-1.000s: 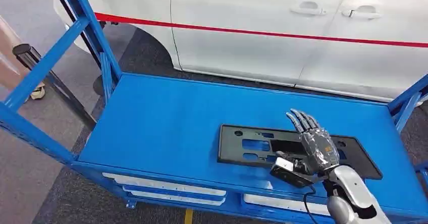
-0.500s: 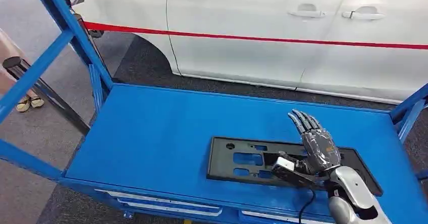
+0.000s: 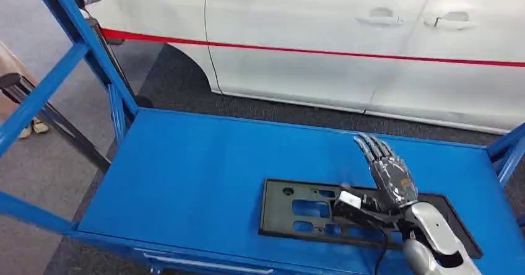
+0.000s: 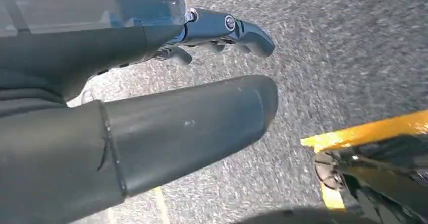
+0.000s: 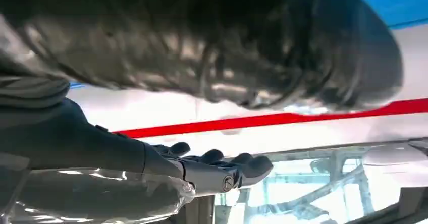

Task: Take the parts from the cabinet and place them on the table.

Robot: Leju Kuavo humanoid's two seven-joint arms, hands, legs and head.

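- We've got the black plastic part point(image 3: 347, 216) lying flat on the blue table point(image 3: 198, 163), near-right area.
- Our right hand point(image 3: 387, 176) sits over its right half, fingers straight and together, gripping nothing.
- Left hand point(image 4: 151, 88) hangs above grey floor point(image 4: 343, 47), fingers loose, holding nothing.
- White car point(image 3: 347, 39) parked just past the far edge.

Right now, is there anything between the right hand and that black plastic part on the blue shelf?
Nothing visible. The right hand is open, fingers extended, directly above the black part, which lies flat on the blue shelf with no other object on or beside it.
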